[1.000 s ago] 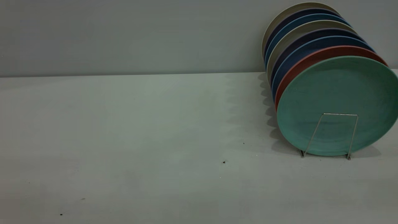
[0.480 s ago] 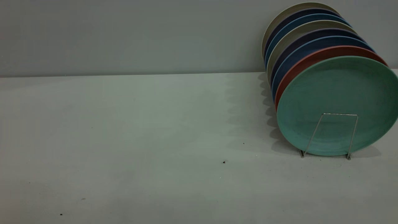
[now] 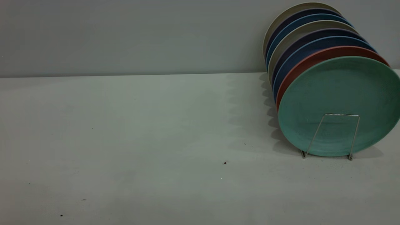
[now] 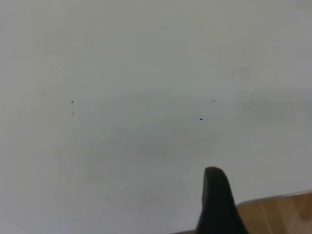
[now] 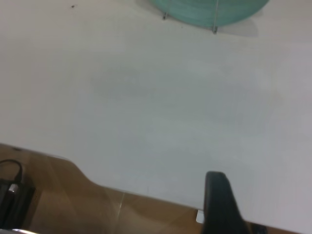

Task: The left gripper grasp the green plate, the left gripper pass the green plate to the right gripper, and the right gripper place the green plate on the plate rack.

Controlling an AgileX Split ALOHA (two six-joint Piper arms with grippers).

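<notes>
From the exterior view we see the round, matte teal-green plate standing on edge at the front of a row of upright plates in the thin silver wire plate rack, at the right side of the pale grey bench. Directly behind it stands a salmon-pink plate, then dark blue and beige ones. Neither arm appears in this view.

The right wrist view adds what the exterior lacks: one black wedge finger of the right gripper hanging over the bench's near edge, well apart from the green plate and the rack's wire feet.

In the left wrist view we find one finger of the left gripper over bare bench. With a single finger showing on each, we cannot tell either gripper's opening.
</notes>
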